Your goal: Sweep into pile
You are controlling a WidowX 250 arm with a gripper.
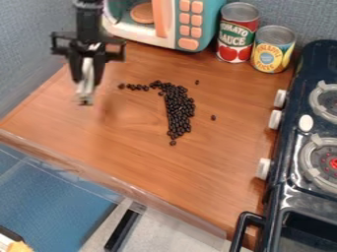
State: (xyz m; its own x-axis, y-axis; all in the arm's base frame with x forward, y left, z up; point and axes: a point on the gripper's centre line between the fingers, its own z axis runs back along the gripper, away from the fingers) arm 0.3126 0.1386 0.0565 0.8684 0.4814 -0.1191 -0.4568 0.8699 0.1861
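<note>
At the upper left the black gripper (87, 69) hangs above the wooden surface, left of the dark beans. It is shut on a narrow, pale, silvery tool (86, 88) that points downward, its lower end blurred. The dark beans (178, 108) lie in a bent band near the middle: a thin row runs left from its top, and a thicker strip runs down toward the front. One loose bean (197, 82) lies behind the band, another bean (213, 117) to its right. The tool appears apart from the beans.
A toy microwave (187, 24) stands at the back, with a tomato sauce can (237, 32) and a pineapple can (272, 49) beside it. The black toy stove (289, 194) lines the right side. The wooden counter (131, 152) ends at a front edge.
</note>
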